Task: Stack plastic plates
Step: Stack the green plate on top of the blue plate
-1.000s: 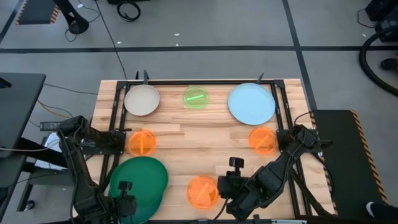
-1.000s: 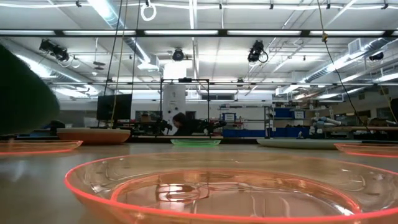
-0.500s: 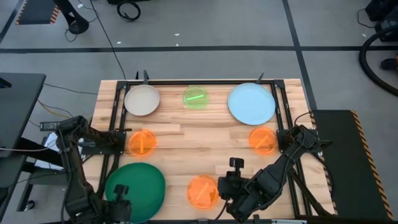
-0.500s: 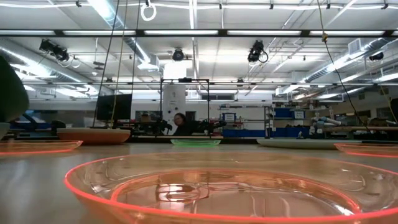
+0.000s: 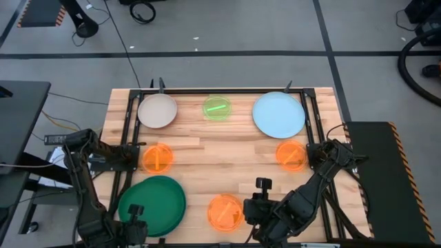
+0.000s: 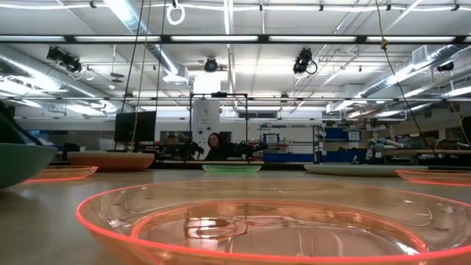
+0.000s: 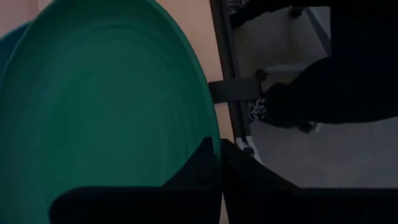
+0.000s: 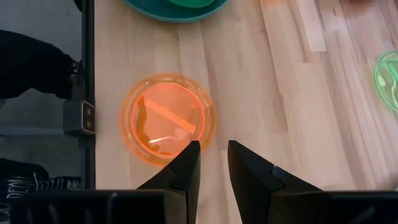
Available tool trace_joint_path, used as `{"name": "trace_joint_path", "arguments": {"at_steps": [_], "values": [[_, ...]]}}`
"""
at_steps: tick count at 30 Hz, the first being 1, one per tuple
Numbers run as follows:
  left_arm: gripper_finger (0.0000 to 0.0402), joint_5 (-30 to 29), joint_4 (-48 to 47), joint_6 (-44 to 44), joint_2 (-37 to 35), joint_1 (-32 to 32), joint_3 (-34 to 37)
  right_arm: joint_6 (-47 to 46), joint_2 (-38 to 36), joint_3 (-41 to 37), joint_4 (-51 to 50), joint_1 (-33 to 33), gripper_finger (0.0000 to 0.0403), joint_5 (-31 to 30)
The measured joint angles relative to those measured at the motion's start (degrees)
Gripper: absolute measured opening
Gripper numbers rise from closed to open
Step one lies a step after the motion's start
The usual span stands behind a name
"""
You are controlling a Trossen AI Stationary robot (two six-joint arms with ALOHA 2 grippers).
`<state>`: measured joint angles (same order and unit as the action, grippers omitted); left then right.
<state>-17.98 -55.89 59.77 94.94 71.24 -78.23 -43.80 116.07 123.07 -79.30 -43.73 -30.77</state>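
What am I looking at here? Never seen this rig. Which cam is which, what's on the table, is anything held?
Two dark robot arms work at a wooden table. The high view looks straight down. The low view sits at table height, right behind a small orange plate. Each wrist view looks past that arm's own fingers.

On the table are plastic plates: beige plate, neon-green plate, light-blue plate, and three small orange ones, at the left, the right and the near edge.

The left pincer grips the rim of the big green plate at the near left corner; its wrist view is filled by that plate. The right pincer hangs over the near edge with nothing in it, fingers slightly apart, an orange plate just ahead.
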Motion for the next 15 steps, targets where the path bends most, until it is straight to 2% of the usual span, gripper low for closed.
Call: {"name": "trace_joint_path", "arguments": {"at_steps": [15], "values": [[0.0064,0.16,1.58,-2.18,4.57,-1.02,-0.01,-1.08,0.00,0.00,-0.18,-0.32,0.0091,-2.88]]}}
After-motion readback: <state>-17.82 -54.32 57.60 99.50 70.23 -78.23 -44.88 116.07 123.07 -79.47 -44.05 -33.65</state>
